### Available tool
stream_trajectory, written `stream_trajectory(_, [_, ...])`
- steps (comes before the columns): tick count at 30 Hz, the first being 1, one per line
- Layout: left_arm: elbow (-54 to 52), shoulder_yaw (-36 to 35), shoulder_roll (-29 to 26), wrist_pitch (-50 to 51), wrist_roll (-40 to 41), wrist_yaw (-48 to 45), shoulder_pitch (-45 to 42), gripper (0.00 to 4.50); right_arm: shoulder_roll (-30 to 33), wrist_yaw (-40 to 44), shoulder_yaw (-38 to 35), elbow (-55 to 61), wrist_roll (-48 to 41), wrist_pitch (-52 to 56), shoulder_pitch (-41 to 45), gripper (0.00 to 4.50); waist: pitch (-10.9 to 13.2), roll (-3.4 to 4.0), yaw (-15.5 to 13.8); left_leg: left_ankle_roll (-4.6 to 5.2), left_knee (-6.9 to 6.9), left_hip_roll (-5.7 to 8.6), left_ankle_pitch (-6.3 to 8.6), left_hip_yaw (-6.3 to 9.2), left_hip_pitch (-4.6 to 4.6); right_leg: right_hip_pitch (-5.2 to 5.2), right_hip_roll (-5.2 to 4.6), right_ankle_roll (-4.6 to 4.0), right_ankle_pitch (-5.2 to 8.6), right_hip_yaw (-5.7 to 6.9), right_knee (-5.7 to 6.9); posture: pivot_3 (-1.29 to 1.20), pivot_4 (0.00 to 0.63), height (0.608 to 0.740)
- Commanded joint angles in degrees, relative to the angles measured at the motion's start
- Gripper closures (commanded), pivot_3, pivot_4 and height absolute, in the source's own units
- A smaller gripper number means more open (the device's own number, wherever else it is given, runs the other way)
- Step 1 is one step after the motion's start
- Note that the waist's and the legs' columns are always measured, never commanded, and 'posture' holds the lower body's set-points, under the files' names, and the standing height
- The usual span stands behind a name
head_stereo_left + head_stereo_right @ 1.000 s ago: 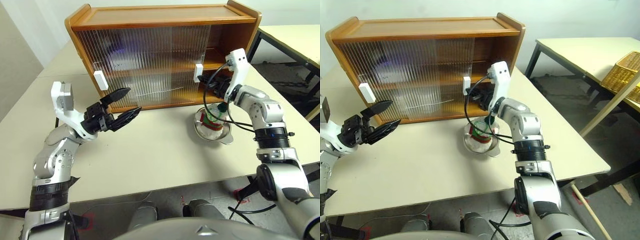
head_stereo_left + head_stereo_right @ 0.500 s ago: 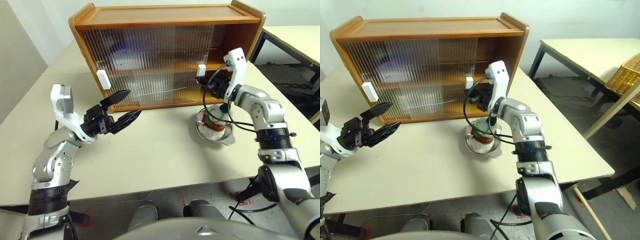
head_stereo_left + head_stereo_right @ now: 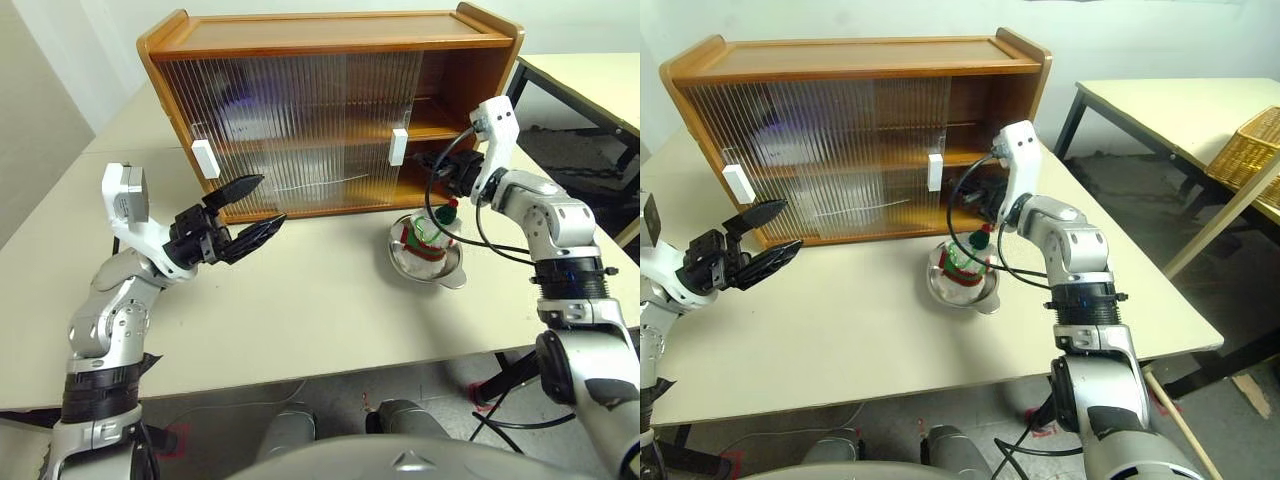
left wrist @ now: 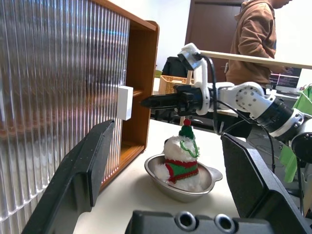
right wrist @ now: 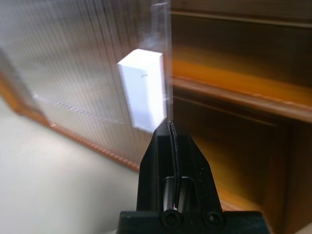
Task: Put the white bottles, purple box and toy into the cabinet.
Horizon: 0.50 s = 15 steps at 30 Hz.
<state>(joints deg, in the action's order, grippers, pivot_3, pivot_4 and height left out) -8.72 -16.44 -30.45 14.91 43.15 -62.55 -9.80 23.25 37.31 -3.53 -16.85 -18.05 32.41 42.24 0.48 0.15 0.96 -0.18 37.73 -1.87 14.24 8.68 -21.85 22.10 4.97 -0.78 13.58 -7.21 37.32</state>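
- The toy [image 3: 424, 233] sits in a steel bowl [image 3: 428, 262] on the table [image 3: 300, 310], just before the cabinet [image 3: 330, 110] and its open right end.
- The right gripper [image 3: 444, 164], fingers pressed together and holding nothing, points at the white door handle [image 5: 144, 89] (close up in its wrist view).
- The left gripper [image 3: 246, 213] hovers spread wide, empty; its wrist view shows a person [image 4: 256, 44] behind.

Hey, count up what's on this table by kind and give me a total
Cabinet: 1
Steel bowl: 1
Plush toy, sitting in the bowl: 1
Total: 3
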Motion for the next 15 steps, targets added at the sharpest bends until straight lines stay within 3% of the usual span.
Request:
stream_trajectory(1, [-0.07,0.56,0.09,-0.3,-0.21,0.04,0.33,0.0,-1.15,0.54,0.96,-5.36,1.48,-3.99,2.37,4.45,0.0,0.0,0.0,0.0,0.0,-0.03,0.0,-0.01,-0.01,0.01,0.03,0.0,0.0,0.0,0.0,-0.01,0.0,0.74])
stream_trajectory(7, [-0.69,0.09,-0.22,-0.11,0.06,0.19,1.13,0.0,-3.2,1.08,1.45,-10.61,2.57,-7.63,5.43,4.45,0.0,0.0,-0.11,-0.03,-0.05,-0.39,0.02,-0.08,-0.05,0.09,0.11,-0.02,0.02,0.02,-0.01,0.01,0.0,0.74])
stream_trajectory(15, [-1.08,0.16,-0.25,-0.02,0.12,0.71,1.27,0.0,-6.75,1.91,2.82,-8.81,2.2,-6.36,6.95,4.45,0.0,0.0,-0.17,-0.04,-0.06,-0.42,0.03,-0.06,-0.04,0.09,0.2,-0.13,-0.02,0.04,0.0,0.01,0.0,0.74])
